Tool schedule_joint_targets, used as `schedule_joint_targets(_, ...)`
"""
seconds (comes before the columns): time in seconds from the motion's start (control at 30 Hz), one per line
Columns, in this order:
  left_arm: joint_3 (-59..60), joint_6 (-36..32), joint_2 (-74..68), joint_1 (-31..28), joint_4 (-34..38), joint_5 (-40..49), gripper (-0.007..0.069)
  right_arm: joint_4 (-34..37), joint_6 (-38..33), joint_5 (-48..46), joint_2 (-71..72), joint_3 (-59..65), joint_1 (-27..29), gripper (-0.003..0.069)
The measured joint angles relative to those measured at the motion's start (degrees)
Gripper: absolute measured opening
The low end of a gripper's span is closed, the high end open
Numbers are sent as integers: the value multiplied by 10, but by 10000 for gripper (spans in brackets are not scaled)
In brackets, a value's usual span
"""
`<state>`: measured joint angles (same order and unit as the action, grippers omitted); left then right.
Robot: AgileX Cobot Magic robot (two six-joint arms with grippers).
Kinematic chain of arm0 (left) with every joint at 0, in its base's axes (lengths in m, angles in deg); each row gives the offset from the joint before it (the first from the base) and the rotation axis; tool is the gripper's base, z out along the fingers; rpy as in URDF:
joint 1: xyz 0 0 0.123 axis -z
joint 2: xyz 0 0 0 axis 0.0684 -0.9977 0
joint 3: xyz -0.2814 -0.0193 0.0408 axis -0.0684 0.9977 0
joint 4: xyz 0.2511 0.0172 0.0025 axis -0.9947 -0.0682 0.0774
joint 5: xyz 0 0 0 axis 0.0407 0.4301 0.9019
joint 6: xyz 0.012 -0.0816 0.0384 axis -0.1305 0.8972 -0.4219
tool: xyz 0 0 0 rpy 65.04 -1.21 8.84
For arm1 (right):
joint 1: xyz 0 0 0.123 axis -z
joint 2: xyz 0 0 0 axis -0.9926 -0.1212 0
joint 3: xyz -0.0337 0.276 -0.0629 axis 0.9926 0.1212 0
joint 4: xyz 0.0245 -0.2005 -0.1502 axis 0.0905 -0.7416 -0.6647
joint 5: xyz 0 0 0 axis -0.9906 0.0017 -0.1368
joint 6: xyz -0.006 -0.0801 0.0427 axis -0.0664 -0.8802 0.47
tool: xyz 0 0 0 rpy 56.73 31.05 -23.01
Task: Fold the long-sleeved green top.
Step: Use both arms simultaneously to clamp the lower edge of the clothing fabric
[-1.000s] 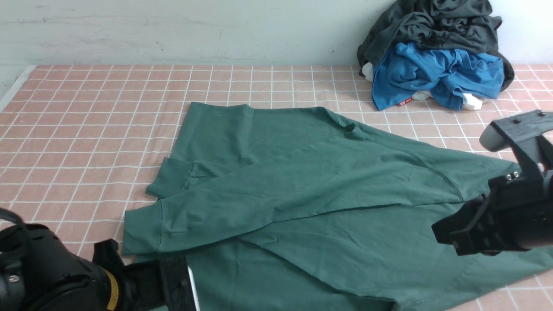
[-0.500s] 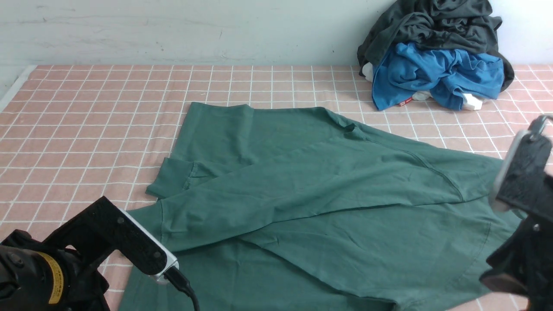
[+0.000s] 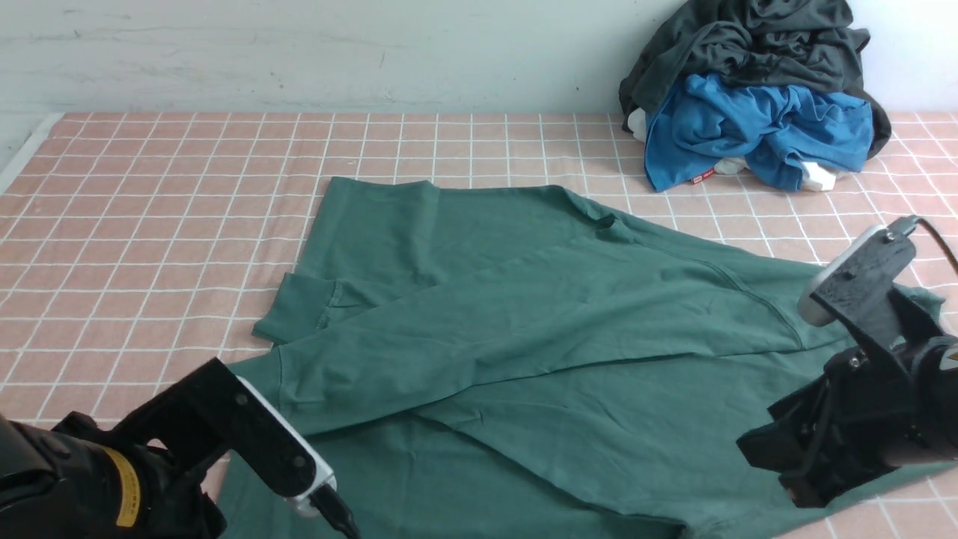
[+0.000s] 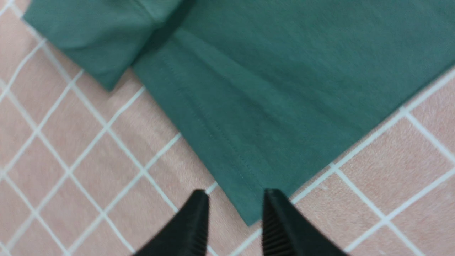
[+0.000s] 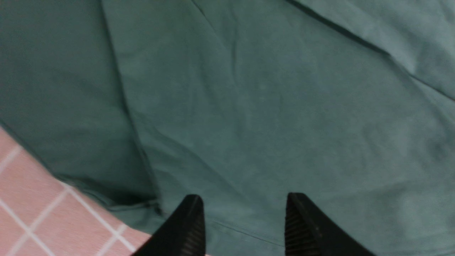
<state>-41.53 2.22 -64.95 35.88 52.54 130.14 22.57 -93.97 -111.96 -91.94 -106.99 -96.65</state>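
The green long-sleeved top (image 3: pixel 524 322) lies flat on the pink checked cloth, with both sleeves folded across its body. Their cuffs (image 3: pixel 288 314) end at its left side. In the left wrist view my left gripper (image 4: pixel 235 193) is open, and the top's (image 4: pixel 270 89) hem corner lies just ahead of it and partly between the fingertips. A sleeve cuff (image 4: pixel 89 46) lies further off. My right gripper (image 5: pixel 244 197) is open just above the top's (image 5: pixel 266 106) fabric near a stitched hem. In the front view the right gripper (image 3: pixel 786 468) hangs over the top's near right edge.
A heap of a dark grey-black garment (image 3: pixel 756 45) and a bright blue garment (image 3: pixel 748 127) sits at the back right against the wall. The pink checked cloth (image 3: pixel 150 224) covers the table. The left arm (image 3: pixel 112 479) fills the near left corner.
The left jaws have opened and the arm has shifted slightly toward the top's near left corner. The right arm swung down over the right hem, its jaws now open.
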Motion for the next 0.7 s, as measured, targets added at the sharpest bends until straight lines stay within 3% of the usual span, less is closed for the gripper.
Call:
schedule_joint_targets(0.03,0,-13,-3,0,0,-2,218,8,0,-3,0,0,0,239)
schedule_joint_targets(0.1,0,-107,-35,0,1,-24,325,41,-4,-18,0,0,0,146)
schedule_joint_targets(0.13,0,-125,-41,0,1,-27,341,44,-5,-19,0,0,0,138)
schedule_joint_targets(0.17,0,-192,-63,0,1,-31,393,59,-10,-28,3,0,0,83)
schedule_joint_targets(0.2,0,-202,-63,0,1,-31,393,61,-10,-30,4,0,0,77)
schedule_joint_targets(0.23,0,-290,-89,0,1,-29,428,72,-18,-43,12,0,0,29)
schedule_joint_targets(0.27,0,-337,-106,0,3,-26,437,78,-24,-49,20,0,0,11)
schedule_joint_targets(0.3,0,-337,-106,0,4,-26,438,78,-25,-49,22,0,0,11)
schedule_joint_targets(0.33,0,-405,-126,0,10,-16,445,84,-34,-53,35,0,0,-2)
schedule_joint_targets(0.4,0,-473,-153,0,24,-13,447,87,-43,-58,52,0,0,-11)
schedule_joint_targets(0.47,0,-523,-184,0,37,-18,447,88,-49,-59,73,0,0,-11)
schedule_joint_targets(0.57,-5,-538,-207,0,42,-18,442,90,-50,-59,83,0,0,-11)
schedule_joint_targets(0.7,-7,-536,-211,0,46,-13,373,90,-51,-58,83,0,0,-11)
